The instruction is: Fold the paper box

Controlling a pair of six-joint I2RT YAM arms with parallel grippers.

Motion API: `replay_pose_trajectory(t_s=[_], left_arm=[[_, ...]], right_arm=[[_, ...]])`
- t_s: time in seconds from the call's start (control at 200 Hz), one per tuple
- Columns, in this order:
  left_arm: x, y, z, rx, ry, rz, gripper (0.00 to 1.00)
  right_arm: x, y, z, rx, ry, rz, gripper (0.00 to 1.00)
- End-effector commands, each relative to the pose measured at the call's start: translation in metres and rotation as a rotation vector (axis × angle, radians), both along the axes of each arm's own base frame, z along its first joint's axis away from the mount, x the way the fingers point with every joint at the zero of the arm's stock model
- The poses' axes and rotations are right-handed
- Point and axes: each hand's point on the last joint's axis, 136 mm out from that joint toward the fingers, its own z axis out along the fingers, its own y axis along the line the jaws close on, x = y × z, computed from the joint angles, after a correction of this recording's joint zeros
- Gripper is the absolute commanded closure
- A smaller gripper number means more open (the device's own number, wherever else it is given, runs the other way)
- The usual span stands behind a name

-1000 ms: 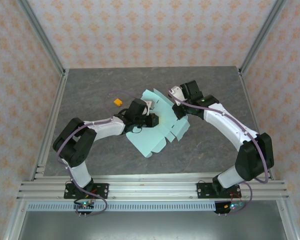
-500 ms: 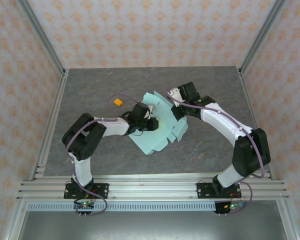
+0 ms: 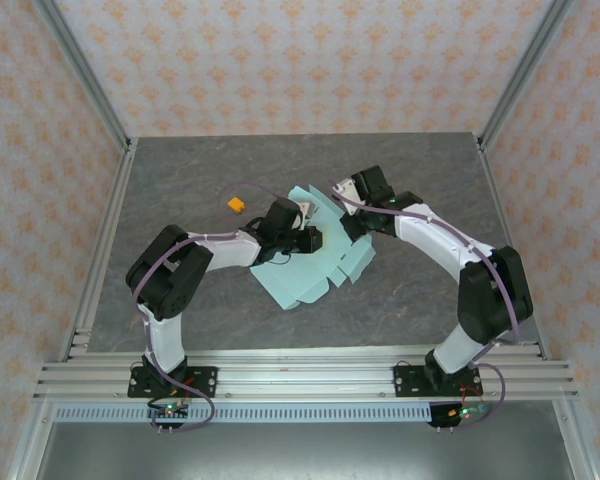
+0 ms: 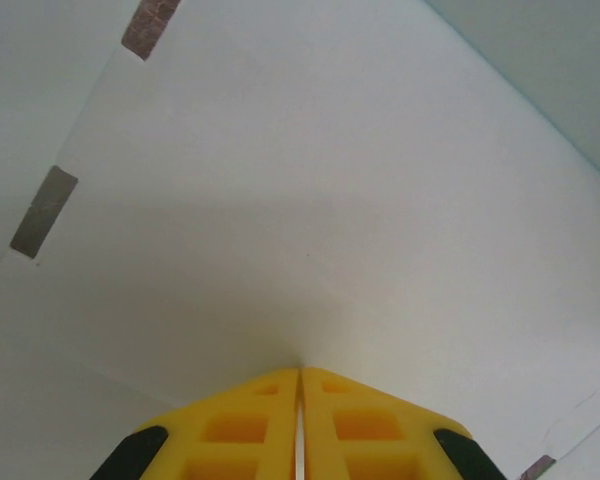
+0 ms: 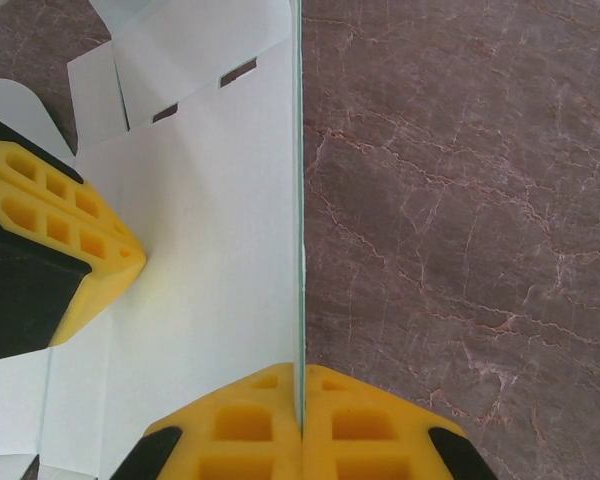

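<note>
Step in hand, as I judge it: raising one panel of the paper box (image 3: 302,272) along its score line.

- Left hand (image 4: 299,375): clenched. The card runs smooth under the closed yellow pads, so it looks pressed on the sheet.
- Right hand (image 5: 301,378): clenched on a card edge that stands upright between its pads, seen edge-on. One left finger (image 5: 75,235) sits just beside it on the inner face of the same panel.

To do this well:
- Treat your left hand as the anchor and swing only the right about the score.
- Do not draw the hands apart. Card this thin would likely buckle or tear at the slots.
- Keep the upright panel in line with the right pads. If it twists, the crease may wander off the score.
- Expect springback, so over-bend a little before letting go.

The box:
- Pale mint die-cut sheet, near white on the inner face in the wrist views.
- Small dark slots along one fold, and cut tabs on the side toward the right edge of the worktop (image 3: 180,320).
- It sits about mid-worktop between the hands. The near corner lies flat and the far part is lifted.
- The orange block (image 3: 238,205) lies apart from it, toward the far left corner.
</note>
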Motion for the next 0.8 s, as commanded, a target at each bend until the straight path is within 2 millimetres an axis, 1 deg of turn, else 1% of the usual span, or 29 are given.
replay_pose_trajectory(t_s=[0.0, 0.205, 0.295, 0.405, 0.465, 0.475, 0.49, 0.796], left_arm=[[0.0, 0.002, -0.004, 0.021, -0.006, -0.006, 0.9], [-0.009, 0.012, -0.012, 0.061, 0.013, 0.004, 0.9], [-0.012, 0.012, -0.017, 0.064, 0.026, -0.003, 0.9], [-0.011, 0.013, -0.024, 0.078, 0.032, -0.003, 0.9], [-0.01, 0.011, -0.022, 0.069, 0.028, -0.006, 0.9], [-0.011, 0.012, -0.032, 0.081, 0.045, -0.005, 0.9], [-0.011, 0.012, -0.035, 0.084, 0.049, -0.007, 0.9], [-0.009, 0.01, -0.061, 0.08, 0.08, 0.009, 0.91]], right_arm=[[0.004, -0.008, -0.001, -0.019, -0.009, -0.031, 1.0], [0.004, -0.01, -0.003, -0.021, -0.007, -0.036, 1.0], [0.004, -0.011, -0.004, -0.023, -0.005, -0.037, 1.0], [0.004, -0.009, -0.004, -0.018, -0.006, -0.035, 1.0], [0.005, -0.009, -0.004, -0.016, -0.005, -0.035, 1.0], [0.005, -0.009, -0.004, -0.016, -0.004, -0.036, 1.0], [0.005, -0.009, -0.003, -0.014, -0.004, -0.036, 1.0], [0.002, -0.003, -0.003, 0.018, 0.009, -0.026, 1.0]])
